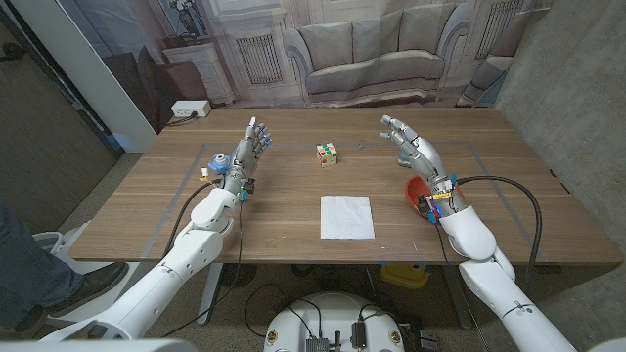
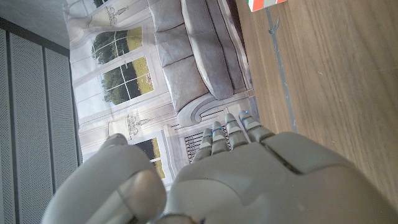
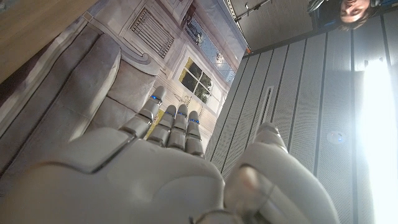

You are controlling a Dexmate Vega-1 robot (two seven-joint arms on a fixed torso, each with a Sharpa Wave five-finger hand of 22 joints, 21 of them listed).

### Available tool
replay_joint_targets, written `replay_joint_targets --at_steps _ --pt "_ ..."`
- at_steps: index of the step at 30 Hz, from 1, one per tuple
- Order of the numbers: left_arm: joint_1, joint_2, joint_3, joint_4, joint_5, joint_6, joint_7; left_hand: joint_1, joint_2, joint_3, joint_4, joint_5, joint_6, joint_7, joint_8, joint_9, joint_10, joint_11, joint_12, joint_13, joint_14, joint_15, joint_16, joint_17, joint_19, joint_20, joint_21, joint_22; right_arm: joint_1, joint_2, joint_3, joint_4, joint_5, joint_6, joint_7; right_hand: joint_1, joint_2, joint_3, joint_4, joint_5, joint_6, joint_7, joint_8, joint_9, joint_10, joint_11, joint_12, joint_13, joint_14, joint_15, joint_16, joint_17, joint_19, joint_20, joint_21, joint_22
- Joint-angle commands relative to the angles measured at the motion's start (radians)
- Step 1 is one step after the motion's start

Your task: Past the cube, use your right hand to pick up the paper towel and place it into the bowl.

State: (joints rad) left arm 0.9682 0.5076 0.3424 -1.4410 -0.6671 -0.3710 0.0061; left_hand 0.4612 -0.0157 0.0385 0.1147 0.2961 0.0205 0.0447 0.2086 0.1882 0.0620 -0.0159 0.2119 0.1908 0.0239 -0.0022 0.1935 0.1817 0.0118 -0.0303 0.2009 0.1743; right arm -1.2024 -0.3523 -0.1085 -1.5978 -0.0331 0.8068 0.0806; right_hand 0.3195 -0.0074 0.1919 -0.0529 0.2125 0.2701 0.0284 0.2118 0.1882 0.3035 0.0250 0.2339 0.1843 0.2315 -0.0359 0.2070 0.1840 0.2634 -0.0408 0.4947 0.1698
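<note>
A white paper towel [image 1: 347,216] lies flat on the wooden table [image 1: 293,196], near its front edge. A multicoloured cube [image 1: 327,154] sits beyond it toward the middle; a corner of the cube [image 2: 266,4] also shows in the left wrist view. A red bowl [image 1: 417,193] sits at the right, mostly hidden behind my right forearm. My right hand [image 1: 411,149] is raised above the table right of the cube, fingers apart, holding nothing. My left hand [image 1: 250,149] stands at the left, fingers apart, empty. Both hands, the left [image 2: 236,180] and the right [image 3: 155,174], show their palms in the wrist views.
A white power strip [image 1: 190,110] lies on the table's far left corner. A backdrop printed with a sofa [image 1: 367,54] hangs behind the table. A person's leg and shoe [image 1: 44,274] show at the left edge, a face [image 3: 357,12] in the right wrist view.
</note>
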Motion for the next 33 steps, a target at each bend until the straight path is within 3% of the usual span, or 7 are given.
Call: replay_joint_targets --at_steps 1,19,33 --pt "0.001 -0.002 0.001 0.005 -0.002 0.0 -0.002 0.002 0.006 -0.007 0.001 0.004 0.007 0.005 0.0 0.002 0.006 0.0 0.001 0.001 0.007 -0.001 0.002 0.003 0.009 -0.007 0.002 0.005 -0.011 0.001 0.01 -0.022 -0.135 0.007 -0.069 0.015 0.002 0.003 -0.007 0.007 0.003 -0.004 0.001 0.005 0.009 0.004 0.007 0.003 0.01 -0.007 0.003 0.002 0.009 -0.057 -0.007 0.003" --pt "0.0 -0.006 0.004 0.012 0.001 -0.007 -0.005 0.003 0.008 -0.01 0.0 0.004 0.01 0.004 -0.001 0.002 0.011 0.005 0.001 0.001 0.01 0.0 0.001 0.003 0.012 -0.006 0.002 0.005 -0.026 -0.008 0.015 -0.056 -0.312 0.007 -0.17 0.028 0.006 0.007 -0.014 0.013 0.011 -0.009 0.002 0.006 0.016 0.001 0.007 0.003 0.016 -0.01 0.001 0.001 0.017 -0.059 -0.015 0.003" --pt "-0.014 -0.02 0.009 0.045 -0.008 -0.01 -0.02 0.003 0.009 -0.013 -0.001 0.004 0.01 0.003 -0.002 0.002 0.012 0.003 0.0 0.001 0.011 -0.001 0.001 0.003 0.013 -0.005 0.002 0.005 -0.036 -0.026 0.007 -0.102 -0.483 -0.049 -0.278 0.039 0.009 0.01 -0.021 0.018 0.015 -0.013 0.001 0.006 0.022 -0.001 0.007 0.003 0.022 -0.015 -0.001 0.001 0.021 -0.059 -0.023 0.004"
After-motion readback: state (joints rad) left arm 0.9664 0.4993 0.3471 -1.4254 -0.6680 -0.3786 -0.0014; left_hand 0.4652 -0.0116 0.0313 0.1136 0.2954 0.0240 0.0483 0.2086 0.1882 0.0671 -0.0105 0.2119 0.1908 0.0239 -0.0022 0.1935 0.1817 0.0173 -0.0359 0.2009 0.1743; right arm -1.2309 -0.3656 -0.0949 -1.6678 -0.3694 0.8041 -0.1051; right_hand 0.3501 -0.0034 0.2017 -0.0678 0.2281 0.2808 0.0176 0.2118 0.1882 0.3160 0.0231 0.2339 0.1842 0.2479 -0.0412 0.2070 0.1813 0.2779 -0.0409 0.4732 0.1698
